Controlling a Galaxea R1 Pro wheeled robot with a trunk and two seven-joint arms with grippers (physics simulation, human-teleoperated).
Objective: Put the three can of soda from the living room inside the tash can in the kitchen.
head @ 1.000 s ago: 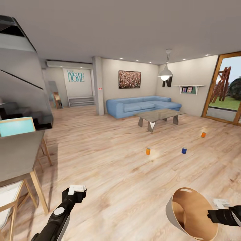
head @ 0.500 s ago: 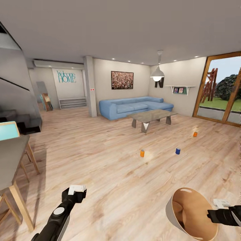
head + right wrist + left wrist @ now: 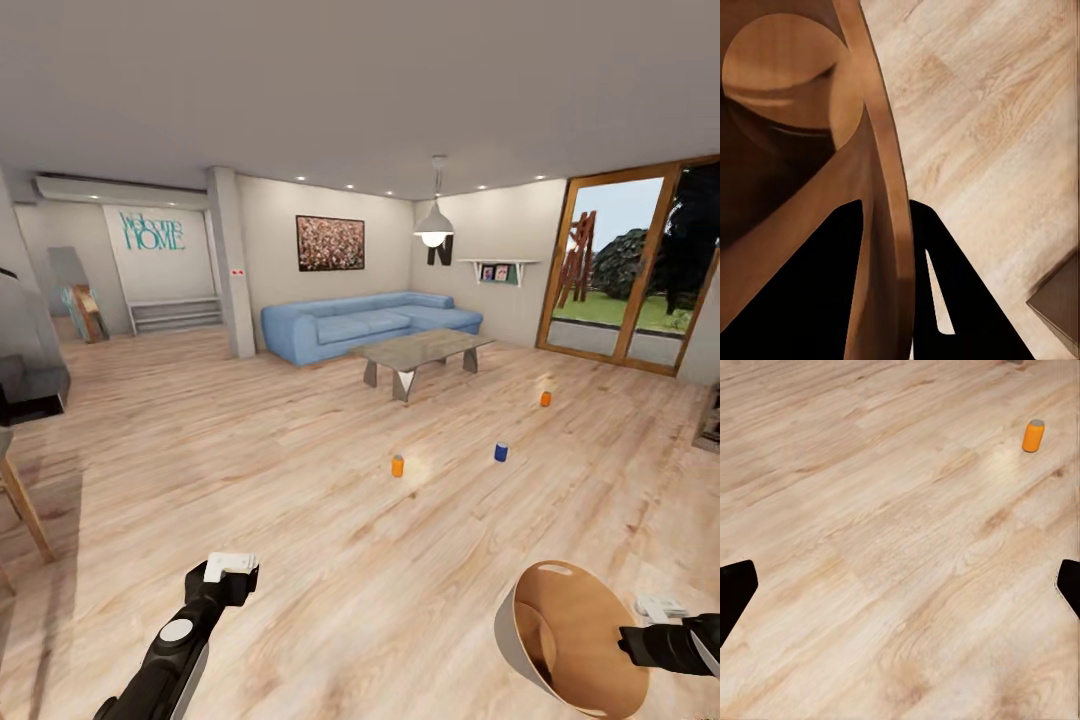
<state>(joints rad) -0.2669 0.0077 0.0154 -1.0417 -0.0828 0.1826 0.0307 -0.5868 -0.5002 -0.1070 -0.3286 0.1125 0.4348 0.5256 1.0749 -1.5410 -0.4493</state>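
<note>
Three soda cans stand on the living room's wood floor ahead: an orange can (image 3: 397,466), a dark blue can (image 3: 501,452) and a farther orange can (image 3: 545,398). The nearest orange can (image 3: 1033,435) also shows in the left wrist view. My left gripper (image 3: 229,571) (image 3: 900,596) hangs open and empty, low over bare floor. My right gripper (image 3: 630,643) (image 3: 889,262) is shut on the rim of the trash can (image 3: 565,640), which is tilted with its brown inside (image 3: 780,75) facing me. Nothing lies inside it.
A blue sofa (image 3: 370,325) and a glass-topped low table (image 3: 415,352) stand behind the cans. Wood-framed glass doors (image 3: 620,270) are at the right. A pillar (image 3: 230,265) rises at the back left. A wooden table leg (image 3: 20,500) shows at the left edge.
The whole view has swung to the right, so the cans, sofa and left table slid leftward in the picture. Both arms and the held trash can keep the same pose.
</note>
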